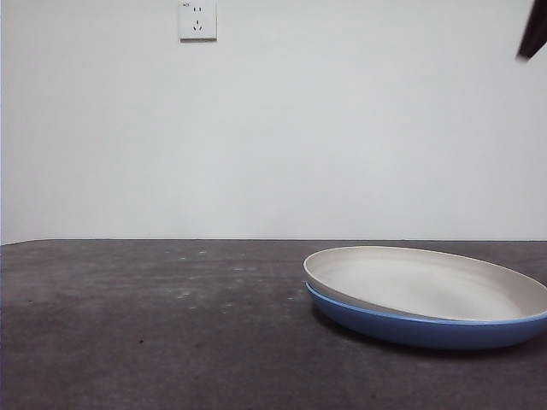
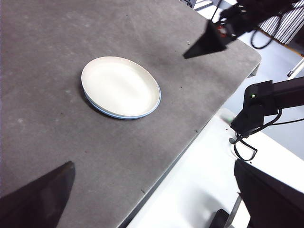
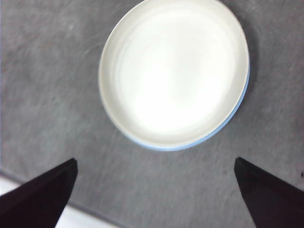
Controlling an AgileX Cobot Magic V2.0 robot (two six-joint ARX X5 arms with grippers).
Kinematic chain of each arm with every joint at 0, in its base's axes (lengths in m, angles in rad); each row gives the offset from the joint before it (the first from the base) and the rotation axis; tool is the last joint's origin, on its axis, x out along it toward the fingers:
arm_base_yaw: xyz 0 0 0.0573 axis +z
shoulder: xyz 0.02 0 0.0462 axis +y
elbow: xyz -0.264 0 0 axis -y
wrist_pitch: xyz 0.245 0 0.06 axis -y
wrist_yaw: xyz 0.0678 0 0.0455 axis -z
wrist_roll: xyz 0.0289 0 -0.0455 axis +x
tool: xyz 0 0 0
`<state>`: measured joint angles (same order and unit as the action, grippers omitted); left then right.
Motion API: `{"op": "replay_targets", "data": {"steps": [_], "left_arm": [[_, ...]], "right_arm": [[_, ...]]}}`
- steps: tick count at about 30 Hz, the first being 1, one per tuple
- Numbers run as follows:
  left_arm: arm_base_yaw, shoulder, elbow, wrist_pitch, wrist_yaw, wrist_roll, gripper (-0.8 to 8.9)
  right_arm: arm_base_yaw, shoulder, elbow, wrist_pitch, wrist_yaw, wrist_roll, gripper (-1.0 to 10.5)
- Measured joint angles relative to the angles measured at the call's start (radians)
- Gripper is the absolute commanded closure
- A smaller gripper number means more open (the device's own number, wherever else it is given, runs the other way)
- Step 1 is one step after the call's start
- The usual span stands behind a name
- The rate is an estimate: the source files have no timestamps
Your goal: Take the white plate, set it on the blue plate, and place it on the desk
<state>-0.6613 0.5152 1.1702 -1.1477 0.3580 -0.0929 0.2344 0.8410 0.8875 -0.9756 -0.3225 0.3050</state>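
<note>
The white plate (image 1: 427,282) lies nested on the blue plate (image 1: 410,329) on the desk (image 1: 128,325), at the right of the front view and slightly tilted. In the left wrist view the white plate (image 2: 121,85) covers the blue plate (image 2: 122,116), of which only a thin rim shows. My left gripper (image 2: 156,194) is open and empty, high above and to the side of the plates. In the right wrist view my right gripper (image 3: 154,190) is open and empty above the white plate (image 3: 173,71); a blue rim (image 3: 209,137) shows. The right gripper also shows in the left wrist view (image 2: 209,42).
A wall socket (image 1: 197,20) is on the white wall behind the desk. A black arm tip (image 1: 534,30) shows at the top right corner. The desk's edge (image 2: 190,142) runs near the plates, with a white surface and the other arm's base (image 2: 266,99) beyond it.
</note>
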Motion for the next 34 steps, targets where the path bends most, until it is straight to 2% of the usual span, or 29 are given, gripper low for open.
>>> {"op": "replay_targets", "data": {"steps": [4,10,17,26,34], "left_arm": [[0.000,-0.001,0.000,-0.001,0.000,-0.003,2.50],[0.000,-0.001,0.000,-0.001,0.000,-0.003,2.50],[0.000,-0.001,0.000,0.000,0.000,-0.003,2.50],[0.000,-0.001,0.000,0.008,0.000,-0.003,2.50],[0.000,-0.001,0.000,0.008,0.000,-0.003,2.50]], "right_arm": [[-0.050,0.123,0.000,0.047,-0.001,0.000,3.5],[-0.117,0.322,0.000,0.156,-0.089,-0.032,3.5],[-0.171,0.521,0.000,0.246,-0.151,-0.079,3.5],[-0.190,0.645,0.000,0.315,-0.185,-0.111,3.6],[-0.192,0.708,0.000,0.347,-0.201,-0.118,4.6]]}}
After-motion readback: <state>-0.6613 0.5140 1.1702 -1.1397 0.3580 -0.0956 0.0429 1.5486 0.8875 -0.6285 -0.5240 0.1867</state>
